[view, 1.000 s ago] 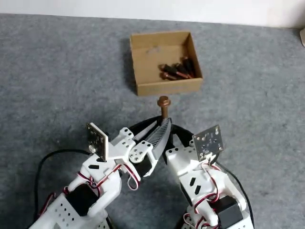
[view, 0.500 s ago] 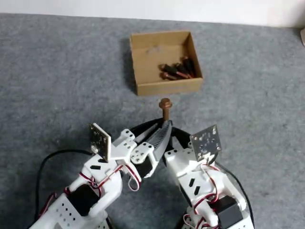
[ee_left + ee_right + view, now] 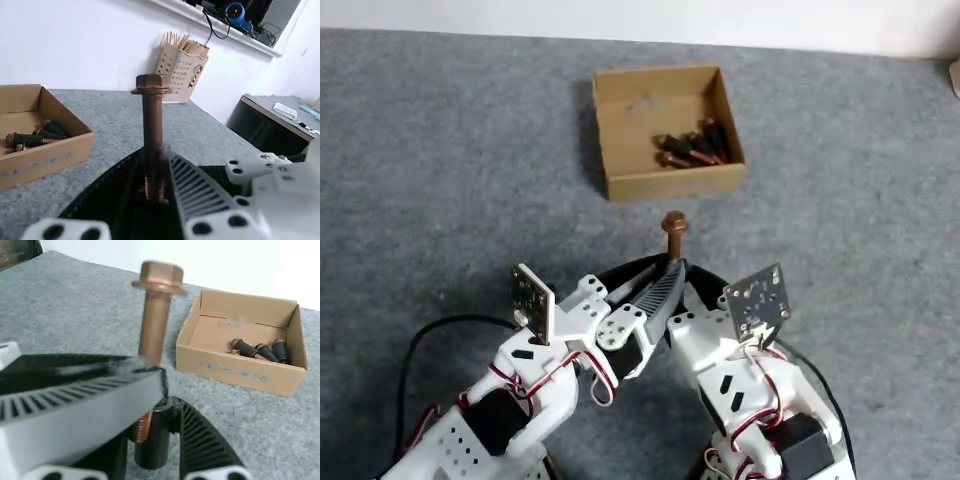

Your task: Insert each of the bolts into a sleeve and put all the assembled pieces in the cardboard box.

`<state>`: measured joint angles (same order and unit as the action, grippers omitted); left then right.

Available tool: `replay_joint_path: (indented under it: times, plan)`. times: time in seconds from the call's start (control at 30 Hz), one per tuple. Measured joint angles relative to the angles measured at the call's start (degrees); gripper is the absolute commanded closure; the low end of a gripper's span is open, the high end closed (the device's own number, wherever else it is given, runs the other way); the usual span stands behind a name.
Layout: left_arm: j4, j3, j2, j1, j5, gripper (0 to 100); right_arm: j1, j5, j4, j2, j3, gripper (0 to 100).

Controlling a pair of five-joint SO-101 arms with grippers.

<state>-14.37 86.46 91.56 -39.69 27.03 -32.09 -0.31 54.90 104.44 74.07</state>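
Left gripper [image 3: 152, 167], clamped on the bolt [image 3: 151, 120], drifts toward 4 o'clock (barely); right gripper [image 3: 153, 442] pinches the sleeve [image 3: 150, 452] beneath.

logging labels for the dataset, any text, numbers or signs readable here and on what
None can be read.
Cardboard box: faint blue print on its front outer wall, too blurred to read.
Bolt and sleeve: no marking that can be made out.
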Motion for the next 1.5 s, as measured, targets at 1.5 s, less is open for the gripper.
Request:
replay_joint_path:
  times: [1.5]
  plan:
    - [-2.9,-4.8,-8.0,5.6,2.0,82,8.8,-0.8,-0.1,0.1,0.5,99.4]
